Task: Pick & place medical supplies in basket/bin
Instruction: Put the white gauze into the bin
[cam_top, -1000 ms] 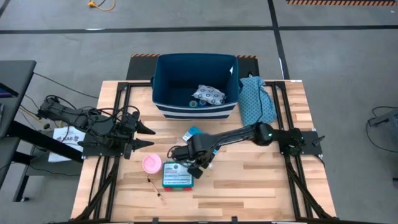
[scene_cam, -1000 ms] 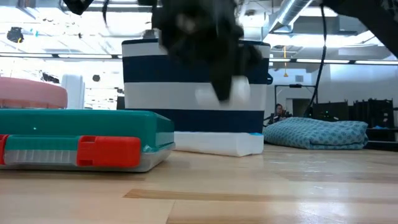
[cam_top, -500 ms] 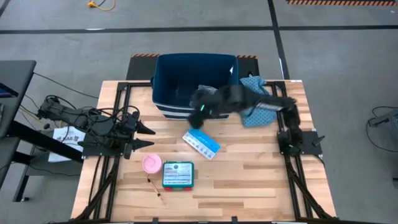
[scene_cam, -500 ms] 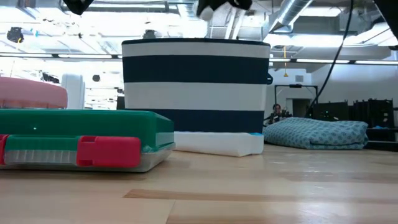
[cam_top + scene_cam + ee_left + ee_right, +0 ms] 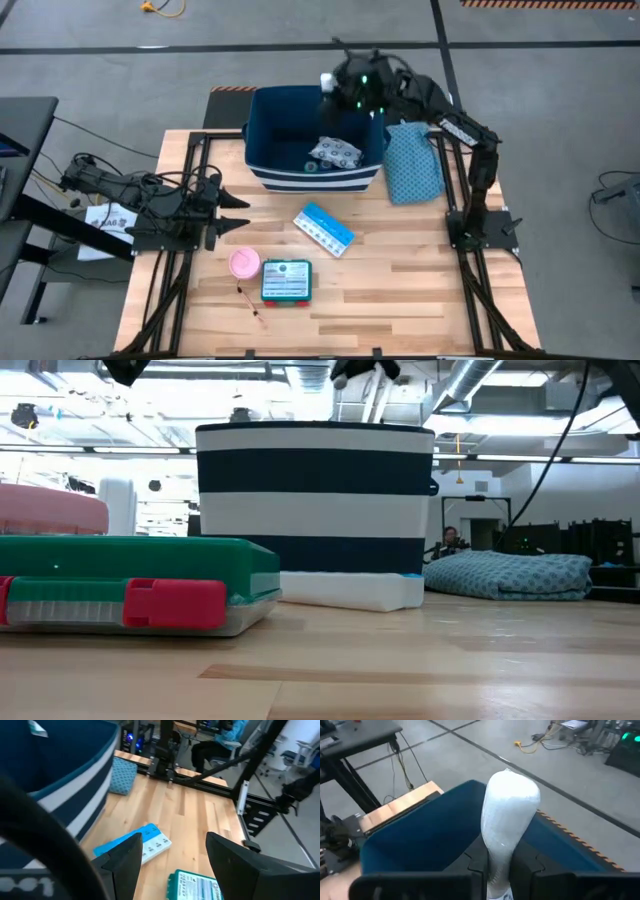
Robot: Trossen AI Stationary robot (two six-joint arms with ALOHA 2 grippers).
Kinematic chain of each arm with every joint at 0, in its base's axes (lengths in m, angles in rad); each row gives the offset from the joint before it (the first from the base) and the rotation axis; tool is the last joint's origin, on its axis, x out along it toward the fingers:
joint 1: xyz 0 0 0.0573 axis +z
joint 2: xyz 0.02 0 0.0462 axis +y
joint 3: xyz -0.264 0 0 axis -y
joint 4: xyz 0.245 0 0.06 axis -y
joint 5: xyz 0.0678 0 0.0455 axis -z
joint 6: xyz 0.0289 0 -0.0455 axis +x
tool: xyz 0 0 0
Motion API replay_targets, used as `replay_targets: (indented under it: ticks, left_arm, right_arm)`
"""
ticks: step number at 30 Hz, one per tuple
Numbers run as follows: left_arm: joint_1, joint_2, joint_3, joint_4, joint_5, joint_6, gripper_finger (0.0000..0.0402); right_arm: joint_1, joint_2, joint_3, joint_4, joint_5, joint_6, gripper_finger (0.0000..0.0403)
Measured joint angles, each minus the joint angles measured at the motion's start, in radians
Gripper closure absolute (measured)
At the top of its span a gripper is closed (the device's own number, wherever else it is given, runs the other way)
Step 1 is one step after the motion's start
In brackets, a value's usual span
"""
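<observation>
— Overhead, what is seen?

— A navy bin (image 5: 262,125) with white stripes is set at the far middle of the wooden table (image 5: 400,280). The right gripper (image 5: 335,82) is held above the bin's far rim, and a white wrapped packet (image 5: 327,81) is pinched between its fingers. Inside the bin, a white ring-patterned pouch (image 5: 335,151) and a tiny green tape roll (image 5: 311,167) are seen. A teal dotted cloth (image 5: 412,162) is spread just beside the bin. On the table in front, a light-blue packet (image 5: 323,228) is laid, and nearer the front edge a pink round roll (image 5: 244,263), a teal flat box (image 5: 286,281) and a thin swab stick (image 5: 250,300) are grouped. The left gripper (image 5: 238,214) is parked at the table's left side, its fingers spread, nothing between them.

— And at table height?

— The teal box (image 5: 130,595) with its red latch is shown close up, the pink roll (image 5: 50,510) behind it. The striped bin (image 5: 315,495) is seen further back, the light-blue packet (image 5: 350,590) lying at its foot and the cloth (image 5: 510,575) heaped beside it. A dark gripper is glimpsed above the bin's rim.

— The left wrist camera?

— The left gripper (image 5: 172,857) is shown with fingers apart over the table; the light-blue packet (image 5: 137,845), a corner of the teal box (image 5: 195,887), the bin wall (image 5: 60,765) and the cloth (image 5: 122,775) are visible past it.

— The right wrist camera?

— The white packet (image 5: 507,815) is clamped upright in the right gripper (image 5: 499,870), over the bin's (image 5: 440,830) blue interior.
</observation>
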Motion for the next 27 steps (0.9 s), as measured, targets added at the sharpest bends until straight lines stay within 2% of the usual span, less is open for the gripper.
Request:
replay_targets:
  ticks: [5,10,13,19,27]
  left_arm:
    - [0.0,0.0,0.0,0.001,-0.059,-0.003,0.0191]
    - [0.0,0.0,0.0,0.003,-0.098,-0.003,0.0191]
    - [0.0,0.0,0.0,0.003,-0.11,-0.004,0.0191]
    - [0.0,0.0,0.0,0.003,-0.119,-0.004,0.0191]
    - [0.0,0.0,0.0,0.0,-0.144,-0.007,0.0191]
  right_arm:
    - [-0.106,0.065,-0.001,0.066,-0.175,-0.043,0.0361]
    - [-0.165,0.151,0.0,0.09,-0.341,-0.058,0.0362]
    - [-0.178,0.21,0.0,0.082,-0.406,-0.065,0.036]
    - [-0.178,0.298,-0.001,0.042,-0.465,-0.087,0.0363]
    - [-0.152,0.378,0.0,-0.049,-0.467,-0.136,0.0361]
